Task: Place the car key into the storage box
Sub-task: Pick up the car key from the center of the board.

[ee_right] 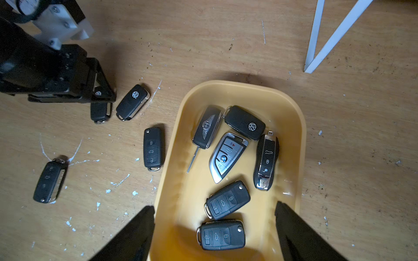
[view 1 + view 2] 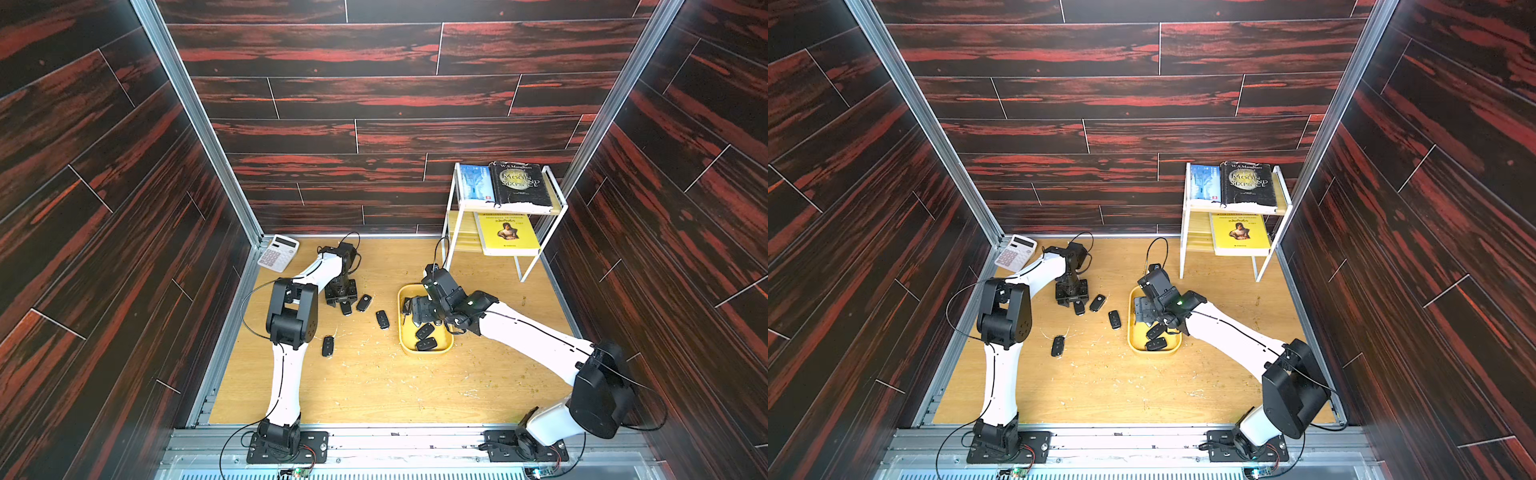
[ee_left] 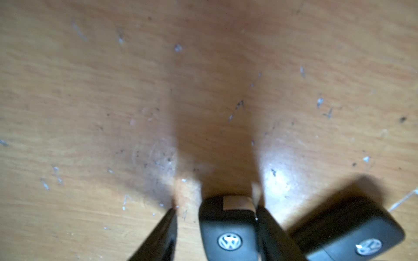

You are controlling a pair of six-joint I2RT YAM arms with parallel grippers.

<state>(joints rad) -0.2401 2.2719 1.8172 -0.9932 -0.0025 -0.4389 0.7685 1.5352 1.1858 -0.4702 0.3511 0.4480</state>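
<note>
Left arm: base at the lower left of the frame in both top views, elbow folded high, white forearm running up and right. The wrist is bent so the left gripper [image 2: 345, 304] points straight down at the table [image 2: 374, 386], left of centre. The pincer is not clenched. Its jaws straddle the car key [image 3: 228, 235], a black VW fob lying flat on the wood. In the left wrist view one finger [image 3: 269, 232] sits against the fob's side; the other stands off, with a strip of table between.

Right arm: base at the lower right, forearm slanting up and left. The right gripper [image 2: 415, 311] hangs over the storage box [image 1: 294, 140], released, jaws spread wide, nothing between them.

The storage box is a shallow yellow tray right of centre, with six keys in it: a winged-badge flip key [image 1: 205, 127] with its blade out, a BMW fob [image 1: 227, 156], a VW fob and three more. The car key lies outside it, well to its left.

Edges and room:
- A second VW fob [image 3: 352, 237] lies just beside the car key on the tray side, close to the outer face of one finger; contact cannot be told.
- A three-button fob [image 2: 382, 319] lies between that pair and the tray's left rim, apart from both.
- A lone fob [image 2: 328, 345] lies lower left of it.
- Bare wood runs across the lower half of the table.
- A white rack [image 2: 523, 266] leg stands near the tray's upper right corner, apart from it.
- A calculator [image 2: 277, 252] sits in the table's upper left corner
</note>
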